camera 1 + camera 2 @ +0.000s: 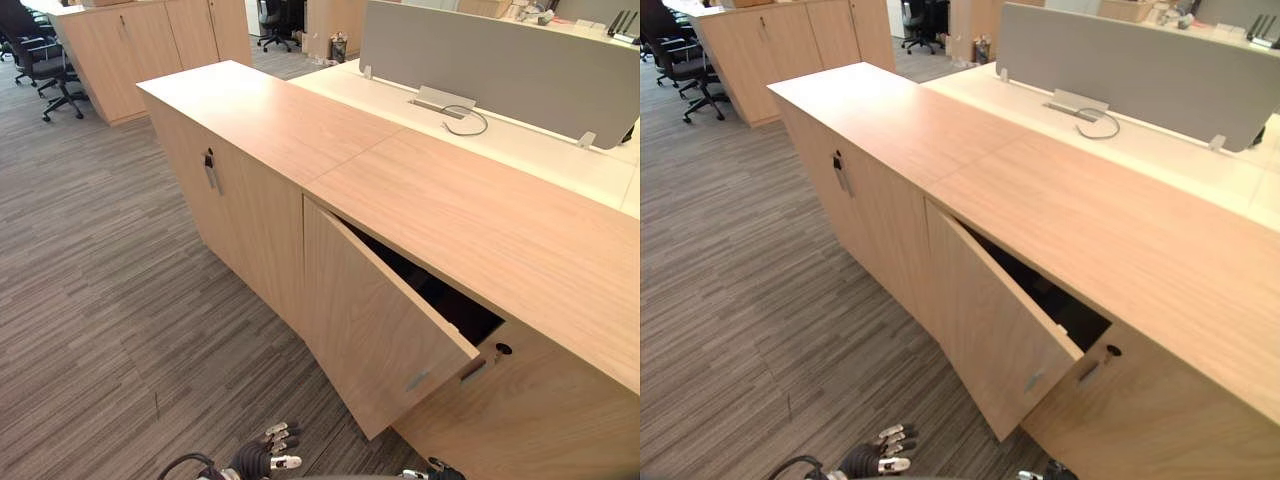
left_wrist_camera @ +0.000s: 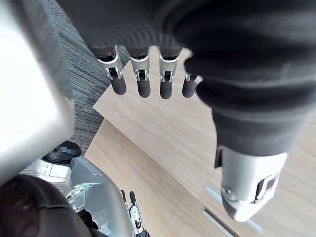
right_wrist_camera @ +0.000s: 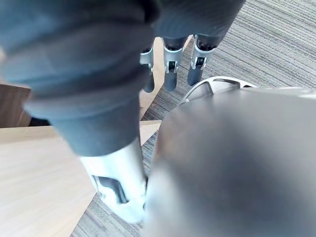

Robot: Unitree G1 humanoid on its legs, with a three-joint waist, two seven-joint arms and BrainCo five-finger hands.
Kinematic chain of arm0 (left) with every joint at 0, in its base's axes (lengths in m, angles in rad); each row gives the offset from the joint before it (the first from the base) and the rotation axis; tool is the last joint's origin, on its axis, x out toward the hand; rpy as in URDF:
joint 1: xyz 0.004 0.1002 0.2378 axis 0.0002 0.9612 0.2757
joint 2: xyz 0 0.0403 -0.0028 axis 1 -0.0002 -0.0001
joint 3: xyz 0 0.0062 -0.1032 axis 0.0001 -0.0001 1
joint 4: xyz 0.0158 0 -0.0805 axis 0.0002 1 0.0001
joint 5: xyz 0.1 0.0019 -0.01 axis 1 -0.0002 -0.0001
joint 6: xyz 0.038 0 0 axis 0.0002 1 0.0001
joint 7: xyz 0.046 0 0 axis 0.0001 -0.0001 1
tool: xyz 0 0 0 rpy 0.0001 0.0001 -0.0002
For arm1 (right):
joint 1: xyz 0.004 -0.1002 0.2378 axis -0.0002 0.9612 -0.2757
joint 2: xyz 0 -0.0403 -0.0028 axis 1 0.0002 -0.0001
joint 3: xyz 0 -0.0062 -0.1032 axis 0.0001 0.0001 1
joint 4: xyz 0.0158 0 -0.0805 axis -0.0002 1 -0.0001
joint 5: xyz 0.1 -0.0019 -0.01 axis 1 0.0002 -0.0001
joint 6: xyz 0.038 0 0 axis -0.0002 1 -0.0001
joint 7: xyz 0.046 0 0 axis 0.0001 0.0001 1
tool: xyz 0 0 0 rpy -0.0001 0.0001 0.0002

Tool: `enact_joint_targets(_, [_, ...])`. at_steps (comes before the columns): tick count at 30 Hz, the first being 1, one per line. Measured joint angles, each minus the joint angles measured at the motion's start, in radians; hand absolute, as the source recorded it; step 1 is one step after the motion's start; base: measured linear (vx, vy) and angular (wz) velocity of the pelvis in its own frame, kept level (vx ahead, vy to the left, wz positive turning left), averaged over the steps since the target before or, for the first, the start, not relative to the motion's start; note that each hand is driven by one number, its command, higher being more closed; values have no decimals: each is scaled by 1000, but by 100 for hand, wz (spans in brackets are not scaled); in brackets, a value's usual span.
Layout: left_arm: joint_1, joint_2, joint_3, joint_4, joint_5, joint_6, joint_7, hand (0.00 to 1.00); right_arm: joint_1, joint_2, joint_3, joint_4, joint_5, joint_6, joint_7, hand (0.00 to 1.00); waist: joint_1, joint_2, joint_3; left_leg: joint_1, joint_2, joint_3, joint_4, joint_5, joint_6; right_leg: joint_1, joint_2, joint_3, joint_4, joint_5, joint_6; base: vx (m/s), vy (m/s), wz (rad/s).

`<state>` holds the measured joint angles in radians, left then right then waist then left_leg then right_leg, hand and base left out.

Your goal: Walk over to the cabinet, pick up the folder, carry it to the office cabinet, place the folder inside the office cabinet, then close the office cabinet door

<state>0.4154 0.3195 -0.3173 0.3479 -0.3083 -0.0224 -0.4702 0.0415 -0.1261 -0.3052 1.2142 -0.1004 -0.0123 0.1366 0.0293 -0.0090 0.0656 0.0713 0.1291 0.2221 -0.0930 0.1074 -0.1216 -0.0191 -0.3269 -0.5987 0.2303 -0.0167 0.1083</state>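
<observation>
The left hand (image 2: pixel 143 81) and the right hand (image 3: pixel 170 74) hang with fingers (image 2: pixel 166 85) loosely straight and apart, holding nothing, near the half-open cabinet door (image 1: pixel 375 320).

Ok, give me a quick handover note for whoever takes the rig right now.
Left hand open, low in front of the office cabinet, holding nothing. Right hand open, also empty. Cabinet door stands ajar, swung outward. The inside behind it is dark, so whether the folder is in there cannot be told. Left to do: check for the folder, then push the door shut.
</observation>
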Motion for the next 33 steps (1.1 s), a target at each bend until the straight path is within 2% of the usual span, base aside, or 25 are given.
enact_joint_targets(6, [2,-20,39,7,-8,-1,-2,0,-10,-6,32,1,4,0,10,0,-8,0,-1,2,12,21,2,-5,-6,-16,13,20,-2,3,-3,53,-3,-12])
enact_joint_targets(7, [-9,-55,87,27,-6,-4,6,0,-12,-6,33,-1,7,0,11,0,-8,1,-2,2,15,34,4,-6,-8,-30,14,32,3,3,-3,53,-3,-24])
enact_joint_targets(9, [-48,-143,202,97,11,-27,61,0,-9,-7,33,-4,30,-1,9,0,-13,2,-2,1,15,37,5,-7,-9,-36,14,35,15,-1,-2,26,-2,-9])
enact_joint_targets(11, [-131,-235,368,188,29,-59,181,0,-7,-7,57,-7,53,-6,1,0,-21,0,-3,6,19,34,5,-8,-11,-41,5,35,50,-23,-2,25,-24,4])
enact_joint_targets(14, [-195,-277,516,247,-60,-78,307,0,-4,-5,72,-27,81,-6,-12,0,-38,-1,-4,18,23,36,5,-13,-17,-55,-7,42,101,-59,-8,14,-45,-3])
enact_joint_targets(15, [-214,-286,585,264,-114,-97,362,0,-1,-3,77,-41,85,-6,-12,0,-44,-1,-9,14,35,42,21,-27,-30,-66,-1,50,120,-75,-14,13,-90,-16])
enact_joint_targets(17, [-230,-287,643,286,-185,-115,411,0,2,-6,109,-43,93,-5,-14,0,-47,-3,-11,-21,66,44,107,-80,-33,-68,21,54,118,-87,-25,10,-135,-27])
enact_joint_targets(18, [-237,-302,727,306,-270,-134,458,0,11,-10,127,-42,108,-4,-22,0,-49,7,-26,-59,122,52,209,-137,-52,-66,69,57,99,-102,-37,29,-175,-42])
enact_joint_targets(19, [-233,-308,765,316,-296,-141,475,0,16,-13,146,-43,119,-4,-23,0,-48,11,-34,-61,145,60,229,-149,-54,-63,93,58,92,-105,-42,89,-235,-63])
enact_joint_targets(20, [-223,-309,834,343,-341,-156,506,0,25,-19,190,-47,125,-3,-26,0,-46,10,-48,-57,190,80,265,-159,-31,-58,134,64,81,-119,-61,114,-176,-56])
enact_joint_targets(21, [-219,-304,864,366,-359,-161,520,0,25,-19,212,-47,127,-4,-28,0,-41,5,-50,-63,210,89,310,-158,-22,-56,148,77,76,-125,-69,136,-246,-77])
enact_joint_targets(22, [-221,-295,912,420,-378,-162,541,0,25,-21,245,-44,132,-1,-29,0,-41,-5,-55,-98,248,83,422,-146,4,-50,181,102,66,-122,-75,132,-273,-77])
enact_joint_targets(24, [-216,-296,953,502,-408,-163,565,0,23,-30,301,-45,163,1,-30,0,-34,-7,-45,-151,282,4,614,-104,78,-10,225,159,37,-118,-103,131,-262,-89])
enact_joint_targets(25, [-215,-305,955,558,-412,-159,564,0,19,-34,308,-44,175,5,-31,0,-24,-14,-25,-195,260,-87,764,-159,43,22,234,206,20,-119,-119,131,-127,-114])
enact_joint_targets(26, [-214,-324,955,596,-417,-155,563,0,9,-41,307,-45,195,7,-32,0,-14,-4,-9,-220,201,-143,847,-253,5,41,246,249,16,-121,-128,133,-74,-111])
enact_joint_targets(27, [-214,-333,954,607,-421,-153,562,0,4,-45,307,-44,202,7,-33,0,-13,4,0,-229,176,-162,856,-284,-6,44,255,266,13,-120,-131,106,-5,-116])
enact_joint_targets(29, [-207,-358,951,628,-430,-141,555,0,-27,-44,308,-44,209,10,-39,0,3,22,22,-229,74,-197,758,-358,-3,48,297,352,11,-120,-141,86,25,-116])
enact_joint_targets(30, [-204,-360,951,628,-430,-140,554,0,-31,-41,308,-44,209,10,-40,0,5,23,23,-227,58,-209,730,-362,-3,47,303,364,11,-120,-141,89,62,-110])
enact_joint_targets(31, [-196,-362,951,637,-425,-138,546,0,-37,-25,308,-45,219,10,-40,0,13,28,23,-211,6,-262,603,-362,-5,43,325,407,10,-119,-141,148,109,-133])
enact_joint_targets(32, [-188,-357,959,659,-404,-134,533,0,-41,4,324,-43,234,10,-41,0,34,32,25,-156,-19,-285,500,-298,35,50,346,473,0,-114,-134,178,120,-129])
enact_joint_targets(33, [-183,-355,964,666,-386,-132,528,0,-39,16,337,-49,240,5,-39,0,26,18,19,-139,-22,-275,468,-288,36,57,343,480,-25,-103,-128,199,116,-88])
